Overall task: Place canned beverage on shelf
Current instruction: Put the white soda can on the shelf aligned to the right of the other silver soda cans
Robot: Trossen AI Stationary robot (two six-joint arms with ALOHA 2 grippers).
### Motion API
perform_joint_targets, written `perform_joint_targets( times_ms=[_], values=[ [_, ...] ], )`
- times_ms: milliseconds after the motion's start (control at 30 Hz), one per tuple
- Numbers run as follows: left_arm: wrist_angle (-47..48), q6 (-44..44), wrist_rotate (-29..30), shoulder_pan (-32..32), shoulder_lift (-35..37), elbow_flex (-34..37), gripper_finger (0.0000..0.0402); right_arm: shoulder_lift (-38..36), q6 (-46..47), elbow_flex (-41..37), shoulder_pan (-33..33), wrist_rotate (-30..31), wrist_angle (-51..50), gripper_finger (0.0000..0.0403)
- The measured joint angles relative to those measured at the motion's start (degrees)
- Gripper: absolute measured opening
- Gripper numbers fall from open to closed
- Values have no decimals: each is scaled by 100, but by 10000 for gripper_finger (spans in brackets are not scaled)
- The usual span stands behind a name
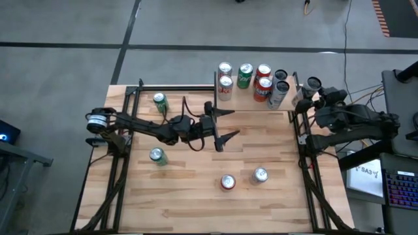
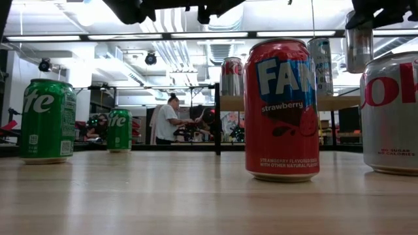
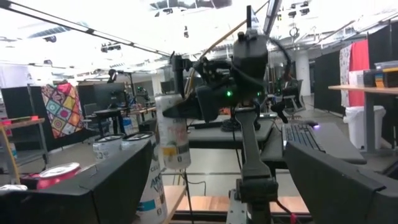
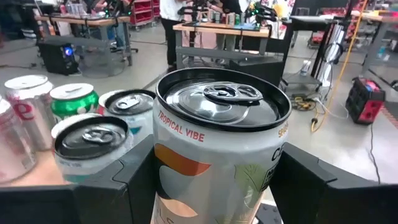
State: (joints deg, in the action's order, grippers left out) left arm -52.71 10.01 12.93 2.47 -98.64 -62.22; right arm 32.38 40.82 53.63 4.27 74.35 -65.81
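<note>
The shelf point(image 1: 245, 104) is a small light-wood board with black posts at the table's far edge, and several cans stand on it. Just off its right end my right gripper point(image 1: 305, 98) is shut on a white can point(image 4: 217, 155) marked "Tropical Vibe". The low view shows this can point(image 2: 359, 39) hanging above shelf height. My left gripper point(image 1: 228, 126) stands open over the middle of the table, in front of the shelf, with nothing between its fingers. My right gripper pinches the white can's side wall point(image 4: 163, 168), below the top rim, between its two fingers point(image 4: 124, 186). The fingers come in about level from the table's right side. The can stands upright in the hold, lifted clear of table and shelf.
Two green cans point(image 1: 160, 101) point(image 1: 157, 155) stand on the table's left half. A red can point(image 1: 228, 182) and a silver can point(image 1: 260, 175) stand near the front. Black frame rails point(image 1: 124, 130) run along both table sides. People point(image 2: 168, 121) are in the room behind.
</note>
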Motion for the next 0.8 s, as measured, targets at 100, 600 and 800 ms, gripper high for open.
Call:
perform_joint_targets(
  times_ms=[100,600,800],
  values=[
    [47,-1,0,23,38,0,353,-7,422,-75,0,6,-266,230],
    [131,60,2,35,130,0,353,6,1119,-549,2,36,-285,230],
    [149,47,2,87,130,0,352,37,1121,-631,2,198,-242,230]
  ],
)
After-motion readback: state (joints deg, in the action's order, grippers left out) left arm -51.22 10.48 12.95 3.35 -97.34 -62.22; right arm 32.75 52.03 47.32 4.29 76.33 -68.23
